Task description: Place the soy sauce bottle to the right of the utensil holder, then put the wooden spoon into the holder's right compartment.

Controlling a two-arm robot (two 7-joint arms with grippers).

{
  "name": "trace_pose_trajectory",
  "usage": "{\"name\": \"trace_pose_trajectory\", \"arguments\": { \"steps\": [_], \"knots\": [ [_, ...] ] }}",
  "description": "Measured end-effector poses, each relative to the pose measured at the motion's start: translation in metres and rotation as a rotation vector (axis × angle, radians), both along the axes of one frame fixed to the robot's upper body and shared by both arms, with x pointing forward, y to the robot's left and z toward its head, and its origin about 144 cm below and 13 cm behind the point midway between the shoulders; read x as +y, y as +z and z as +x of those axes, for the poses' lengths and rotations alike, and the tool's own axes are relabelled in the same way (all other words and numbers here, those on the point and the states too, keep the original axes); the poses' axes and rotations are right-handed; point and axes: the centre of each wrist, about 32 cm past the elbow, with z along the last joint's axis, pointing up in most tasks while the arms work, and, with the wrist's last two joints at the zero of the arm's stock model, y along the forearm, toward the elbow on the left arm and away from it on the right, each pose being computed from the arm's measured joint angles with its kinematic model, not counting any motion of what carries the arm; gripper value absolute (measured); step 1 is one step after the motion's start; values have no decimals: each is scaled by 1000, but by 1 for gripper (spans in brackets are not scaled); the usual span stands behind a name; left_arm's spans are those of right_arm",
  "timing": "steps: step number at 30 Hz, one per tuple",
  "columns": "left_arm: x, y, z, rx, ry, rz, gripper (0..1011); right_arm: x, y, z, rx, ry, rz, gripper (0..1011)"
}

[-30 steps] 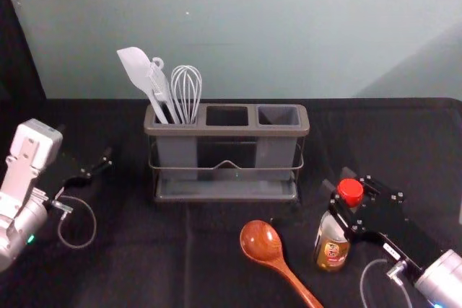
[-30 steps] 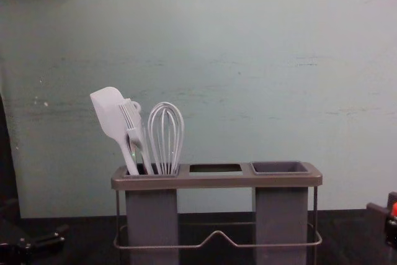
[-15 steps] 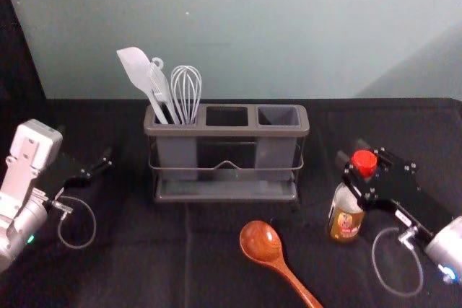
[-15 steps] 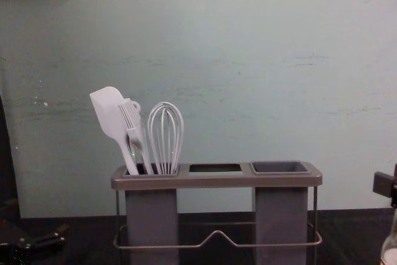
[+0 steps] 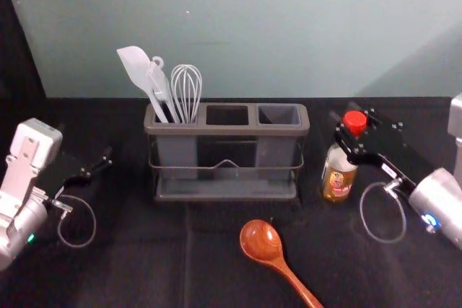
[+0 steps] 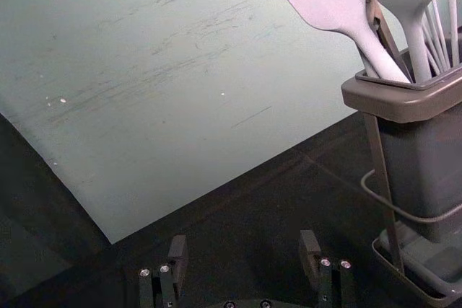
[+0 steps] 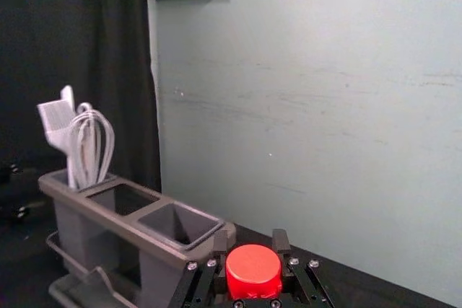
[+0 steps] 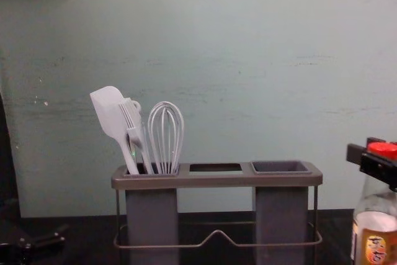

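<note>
R gripper (image 7: 250, 247) is grasping the clear, red-capped soy sauce bottle (image 5: 339, 174) up high, fingers pressing in from opposite sides at the cap end; they're prob. using that narrow part b/c it's leaving the body hanging below them, near upright, w/ base free to meet the black cloth (image 5: 130, 265); whether base is touching, can't tell; L of these fingers, w/ a small gap, the grey-brown plastic utensil holder (image 5: 227, 132) is standing, so bottle is already sitting on the req'd R side, a bit toward the robot; step in hand is prob. setting it down, maybe after a small nudge; too far L & it'd be risking a knock on the holder's wire frame; letting go early could be tipping it.

Glossy brown wooden spoon (image 5: 261, 242) is lying nearer the robot & L of the R fingers, bowl pointing holder-ward, handle angling back, so prob. waiting for the same hand; the empty grey right compartment (image 5: 279, 115), L of those fingers, is staying free for it; white utensils (image 5: 135, 66) are filling the far L one.

L gripper (image 6: 243, 243) is idling L of the holder, fingers spread, nothing between; prob. parking there to be leaving the R side clear.
</note>
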Motion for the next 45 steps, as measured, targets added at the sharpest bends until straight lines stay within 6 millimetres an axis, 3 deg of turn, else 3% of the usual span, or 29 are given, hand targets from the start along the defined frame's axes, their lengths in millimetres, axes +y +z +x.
{"name": "trace_pose_trajectory", "arguments": {
  "steps": [12, 37, 45],
  "knots": [
    [0, 0, 0, 0, 0, 0, 1011, 10, -10, 29, 16, -6, 29, 377],
    [0, 0, 0, 0, 0, 0, 1011, 11, -25, 32, 21, -16, 57, 377],
    [0, 0, 0, 0, 0, 0, 1011, 10, -24, 32, 13, -11, 62, 552]
  ]
}}
